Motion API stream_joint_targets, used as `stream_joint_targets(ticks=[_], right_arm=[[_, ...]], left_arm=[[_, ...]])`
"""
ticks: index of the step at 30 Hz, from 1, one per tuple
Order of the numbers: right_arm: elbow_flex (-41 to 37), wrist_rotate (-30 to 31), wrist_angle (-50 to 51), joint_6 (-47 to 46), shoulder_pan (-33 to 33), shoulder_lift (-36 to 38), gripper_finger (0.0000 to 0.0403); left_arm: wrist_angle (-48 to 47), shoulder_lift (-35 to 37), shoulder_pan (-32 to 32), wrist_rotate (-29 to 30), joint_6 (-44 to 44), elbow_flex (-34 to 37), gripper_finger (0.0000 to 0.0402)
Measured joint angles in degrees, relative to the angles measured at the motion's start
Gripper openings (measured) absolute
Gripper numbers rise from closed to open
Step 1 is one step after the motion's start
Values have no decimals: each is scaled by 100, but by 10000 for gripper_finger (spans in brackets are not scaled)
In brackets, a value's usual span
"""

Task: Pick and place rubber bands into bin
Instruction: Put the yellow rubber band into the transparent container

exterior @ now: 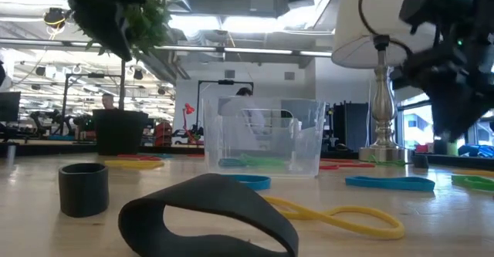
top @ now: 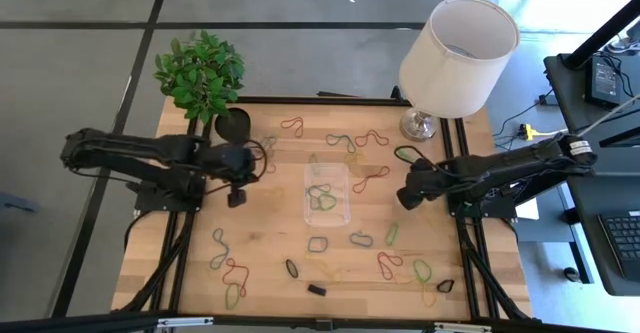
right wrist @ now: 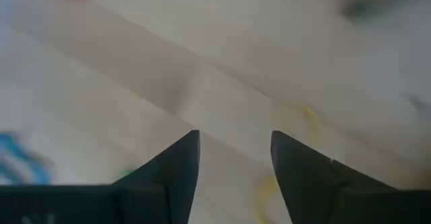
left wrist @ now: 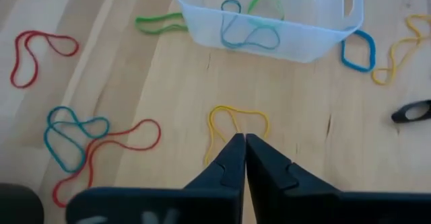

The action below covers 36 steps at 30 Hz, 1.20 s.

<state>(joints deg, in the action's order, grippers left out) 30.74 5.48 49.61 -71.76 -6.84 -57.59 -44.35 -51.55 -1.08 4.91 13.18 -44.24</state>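
- Two arms over table, high view: left gripper [top: 237, 195] left of bin [top: 327, 195], right gripper [top: 404, 197] to its right; bands [top: 372, 178] scattered around, a few inside bin
- Low view: bin mid-table, green and blue bands inside
- Left wrist view: fingers [left wrist: 229, 158] pressed together, tips well above the table, a yellow band [left wrist: 237, 122] lying beyond them; a grip cannot be confirmed
- Right wrist view: fingers [right wrist: 176, 163] spread over bare wood
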Motion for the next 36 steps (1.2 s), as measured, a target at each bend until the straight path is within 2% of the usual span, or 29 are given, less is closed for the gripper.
stream_joint_targets(ticks=[7,20,24,29,36], right_arm=[[0,-125,325,-167,241,-554,172],[-35,-447,11,-123,298,-2005,121],[-114,-543,-235,-155,303,-2069,87],[-60,-607,-184,-143,303,-1978,13],[546,-772,141,-135,224,-1661,3]], left_arm=[[-78,555,0,-1,178,281,6],[-35,717,0,-7,165,281,6],[-33,713,0,-41,167,281,6],[-36,715,0,-208,149,281,6],[-39,713,0,-335,65,281,6]])
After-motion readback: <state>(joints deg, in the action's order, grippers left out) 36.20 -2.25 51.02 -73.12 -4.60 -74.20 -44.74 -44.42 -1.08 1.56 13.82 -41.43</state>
